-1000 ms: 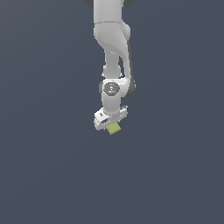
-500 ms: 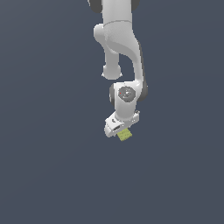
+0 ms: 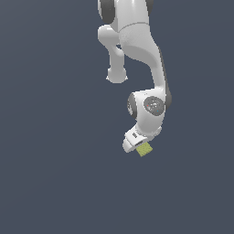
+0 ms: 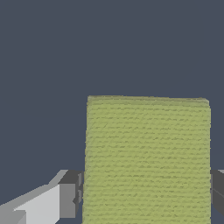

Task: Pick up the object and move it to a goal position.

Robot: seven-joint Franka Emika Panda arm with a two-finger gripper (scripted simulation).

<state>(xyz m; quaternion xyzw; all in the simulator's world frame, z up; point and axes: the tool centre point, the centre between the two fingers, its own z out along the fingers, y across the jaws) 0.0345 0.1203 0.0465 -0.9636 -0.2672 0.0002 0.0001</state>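
Block held at the arm's lower end

The object (image 3: 145, 150) is clamped between the fingers (image 4: 65, 199) of the gripper (image 3: 138, 145), projecting below it toward the exterior view's right, under the wrist.

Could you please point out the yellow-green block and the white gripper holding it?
Flat yellow-green textured block (image 4: 147, 159), wrist view: centre of its broad face.
White robot gripper (image 3: 140, 147), exterior view: midway between fingertips, at the block.
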